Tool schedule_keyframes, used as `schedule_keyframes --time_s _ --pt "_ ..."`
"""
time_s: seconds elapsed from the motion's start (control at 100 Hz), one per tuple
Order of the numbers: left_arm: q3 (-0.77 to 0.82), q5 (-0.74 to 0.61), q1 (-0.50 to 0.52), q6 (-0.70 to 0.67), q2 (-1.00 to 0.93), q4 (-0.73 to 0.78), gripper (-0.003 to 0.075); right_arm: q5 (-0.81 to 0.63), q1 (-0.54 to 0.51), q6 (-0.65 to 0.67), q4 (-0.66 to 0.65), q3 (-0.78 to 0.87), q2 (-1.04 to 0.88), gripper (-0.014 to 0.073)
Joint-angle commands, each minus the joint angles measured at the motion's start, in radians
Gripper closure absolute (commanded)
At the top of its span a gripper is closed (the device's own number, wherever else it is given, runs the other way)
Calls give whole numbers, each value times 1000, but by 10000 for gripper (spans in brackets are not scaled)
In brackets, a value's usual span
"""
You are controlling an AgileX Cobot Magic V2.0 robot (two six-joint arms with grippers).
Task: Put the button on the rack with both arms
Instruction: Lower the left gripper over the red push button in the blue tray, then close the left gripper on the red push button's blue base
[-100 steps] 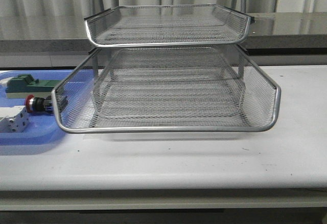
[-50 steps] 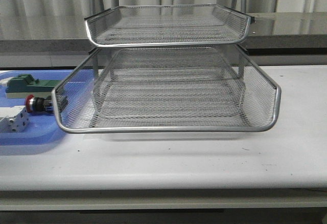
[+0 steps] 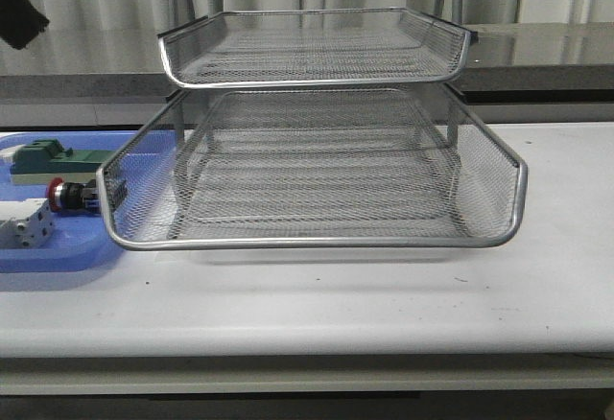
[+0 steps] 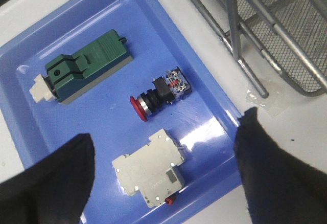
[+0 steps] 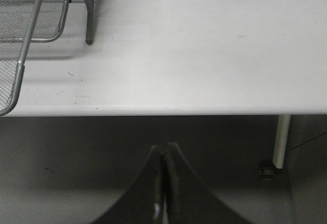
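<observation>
two tiers of the rack (image 3: 317, 151) show in the front view; the button (image 3: 73, 195) lies in the blue tray (image 3: 58, 252) beside it. left wrist view: left gripper (image 4: 163, 168) spread wide above the button (image 4: 162, 91), empty. right wrist view: right gripper (image 5: 164, 183) closed, empty, beyond the table (image 5: 204, 45) edge.

Button (image 4: 161, 92) on its side in blue tray (image 4: 153, 24), between green block (image 4: 84, 70) and white-grey block (image 4: 150, 175).
</observation>
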Motion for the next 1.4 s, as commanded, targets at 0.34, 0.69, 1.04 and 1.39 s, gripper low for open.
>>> schedule_keyframes --time_s 0.34,0.69,1.04,1.39 --pt "-395 215 -5 226 326 -21 176 -51 -2 -2 -17 -35 3 662" --pt "-521 291 -5 351 484 -13 176 -51 -2 -2 -17 -35 3 662" --pt "-522 283 -5 435 562 28 175 -51 -2 -2 -17 -35 3 662" --pt "-522 259 -5 517 617 30 175 -51 -2 -2 -17 -35 3 662"
